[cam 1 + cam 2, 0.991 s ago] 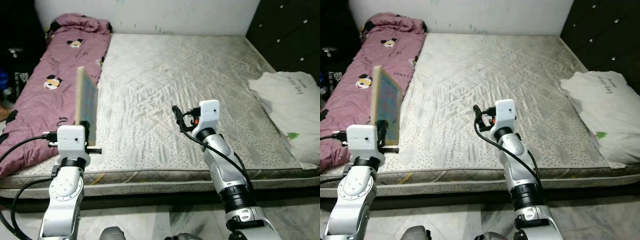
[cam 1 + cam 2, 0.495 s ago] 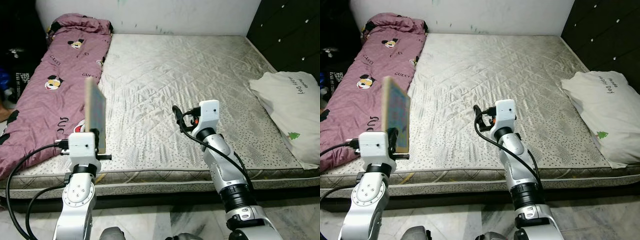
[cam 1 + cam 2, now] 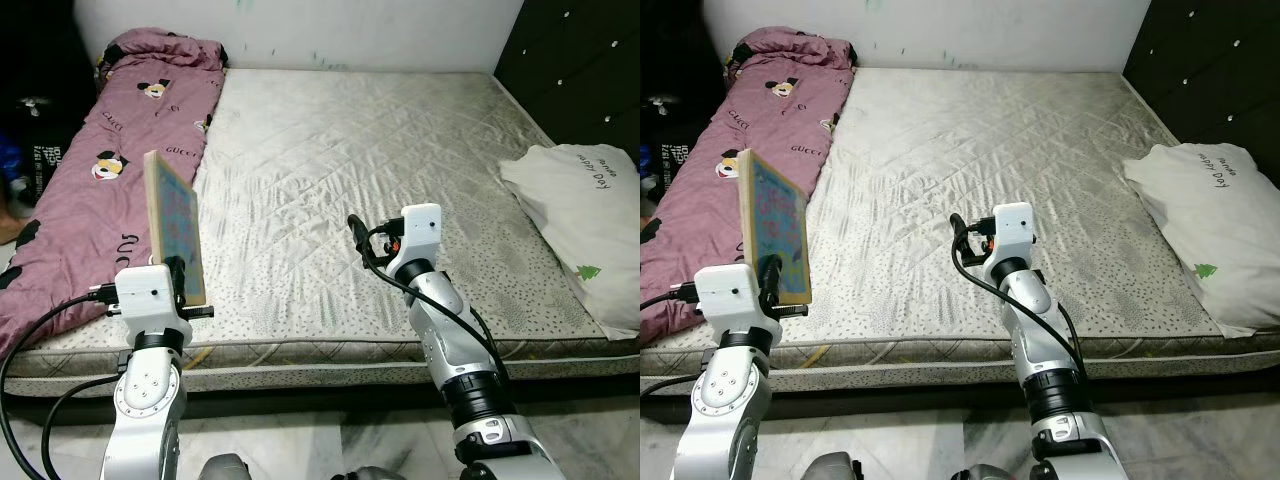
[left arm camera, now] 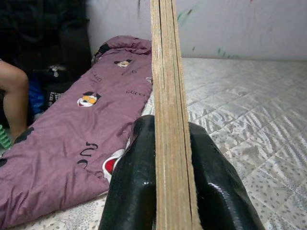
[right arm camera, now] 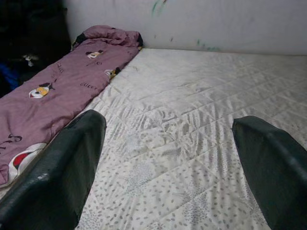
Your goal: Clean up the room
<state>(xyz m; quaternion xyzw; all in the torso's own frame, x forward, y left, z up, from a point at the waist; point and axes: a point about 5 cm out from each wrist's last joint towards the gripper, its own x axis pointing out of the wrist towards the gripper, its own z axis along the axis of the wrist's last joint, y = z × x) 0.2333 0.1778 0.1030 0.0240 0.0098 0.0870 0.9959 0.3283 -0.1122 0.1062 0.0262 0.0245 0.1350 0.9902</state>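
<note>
Board [image 3: 174,228] swung left, left end effector [image 4: 170,182] clamping.

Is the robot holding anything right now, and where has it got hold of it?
The left gripper pinches a flat board by its lower edge, holding it upright. The right gripper is open, holding nothing.

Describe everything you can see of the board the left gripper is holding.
The board is a thin, flat rectangular panel with pale wooden-looking layered edges and a blue patterned face with reddish marks. It stands roughly upright, on edge, tilted slightly, above the front left part of the mattress, beside the purple blanket. The left gripper is shut on its lower end, one black finger pressed against each face. Nothing else touches it.
</note>
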